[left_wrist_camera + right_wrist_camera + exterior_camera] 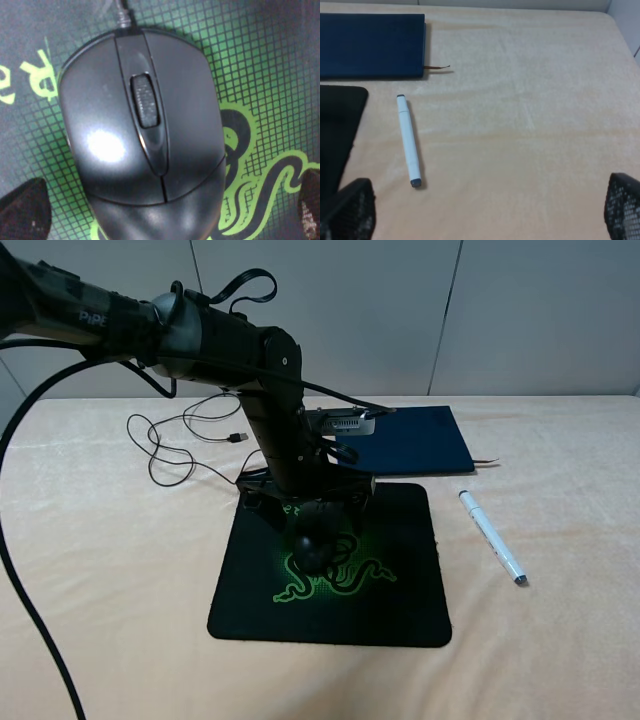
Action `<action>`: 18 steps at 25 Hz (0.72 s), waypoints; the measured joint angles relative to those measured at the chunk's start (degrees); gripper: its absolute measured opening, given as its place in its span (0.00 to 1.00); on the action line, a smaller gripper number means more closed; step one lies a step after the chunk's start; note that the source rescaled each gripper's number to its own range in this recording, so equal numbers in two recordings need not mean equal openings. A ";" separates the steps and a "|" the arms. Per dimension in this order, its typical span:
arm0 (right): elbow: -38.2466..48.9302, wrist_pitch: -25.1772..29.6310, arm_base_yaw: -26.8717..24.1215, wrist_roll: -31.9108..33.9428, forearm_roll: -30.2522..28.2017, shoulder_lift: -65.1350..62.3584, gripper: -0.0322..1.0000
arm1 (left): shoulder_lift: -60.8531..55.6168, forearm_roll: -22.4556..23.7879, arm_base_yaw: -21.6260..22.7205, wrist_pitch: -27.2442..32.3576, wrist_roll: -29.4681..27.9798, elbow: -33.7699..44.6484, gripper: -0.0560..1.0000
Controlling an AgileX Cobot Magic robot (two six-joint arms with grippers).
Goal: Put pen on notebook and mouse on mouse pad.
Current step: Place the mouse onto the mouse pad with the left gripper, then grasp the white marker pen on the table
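The black mouse [313, 546] lies on the mouse pad [405, 590], over its green snake logo. My left gripper [312, 512] hangs right above it, open; in the left wrist view the mouse [142, 135] fills the frame and both fingertips [25, 210] stand clear of its sides. On the cloth to the right of the pad lies the white pen [492, 538], apart from the navy notebook [420, 440]. My right gripper [487, 212] is open over bare cloth, with the pen [408, 141] and the notebook [370, 45] ahead of it.
The mouse's thin black cable [170, 450] loops over the cloth at the back left and ends in a USB plug [238, 437]. A ribbon bookmark [437, 67] sticks out of the notebook's corner. The left arm covers the pad's far edge and part of the notebook.
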 joint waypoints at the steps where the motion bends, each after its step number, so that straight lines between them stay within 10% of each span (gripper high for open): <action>1: 0.00 0.00 0.00 0.00 0.00 0.00 1.00 | 0.00 0.00 0.00 0.33 0.00 0.00 0.99; 18: 0.00 0.00 0.00 0.00 0.05 0.00 1.00 | -13.99 8.20 -0.01 12.17 0.37 0.00 1.00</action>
